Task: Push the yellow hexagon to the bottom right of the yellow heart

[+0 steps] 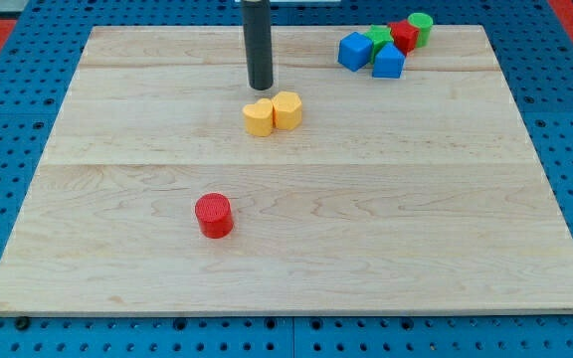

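Two yellow blocks sit touching each other, above the middle of the wooden board (117, 199). The left one looks like the yellow heart (259, 118). The right one looks like the yellow hexagon (287, 109), and it sits slightly higher in the view than the heart. My tip (260, 88) is just above the heart, at the view's top side of the pair, a small gap away from both blocks. The rod rises straight up out of the view.
A red cylinder (213, 216) stands alone, lower left of the yellow pair. At the view's top right is a cluster: a blue block (354, 51), a second blue block (388, 62), a green block (378, 39), a red block (402, 36) and a green cylinder (421, 28).
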Robot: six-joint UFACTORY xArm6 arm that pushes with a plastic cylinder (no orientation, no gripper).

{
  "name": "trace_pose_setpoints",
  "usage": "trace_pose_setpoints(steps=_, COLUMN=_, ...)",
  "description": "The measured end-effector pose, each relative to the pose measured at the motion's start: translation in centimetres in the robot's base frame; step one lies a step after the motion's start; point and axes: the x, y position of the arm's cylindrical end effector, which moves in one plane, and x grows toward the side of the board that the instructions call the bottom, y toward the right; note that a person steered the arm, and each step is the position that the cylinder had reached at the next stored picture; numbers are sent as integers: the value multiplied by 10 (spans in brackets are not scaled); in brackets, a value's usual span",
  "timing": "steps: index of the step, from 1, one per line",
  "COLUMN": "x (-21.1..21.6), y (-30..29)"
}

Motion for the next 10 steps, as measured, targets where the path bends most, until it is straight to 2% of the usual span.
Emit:
trace_pose_setpoints(steps=2, x=1, y=80)
trace_pose_setpoints(steps=4, x=25, y=77)
trace_pose_setpoints(steps=5, x=-14, y=55)
trace_pose_setpoints(steps=6, x=15, y=20)
trace_pose_setpoints(steps=7, x=55, y=12)
trace_pose_setpoints(steps=8, x=79, y=50)
trace_pose_setpoints(steps=10, x=81, y=78)
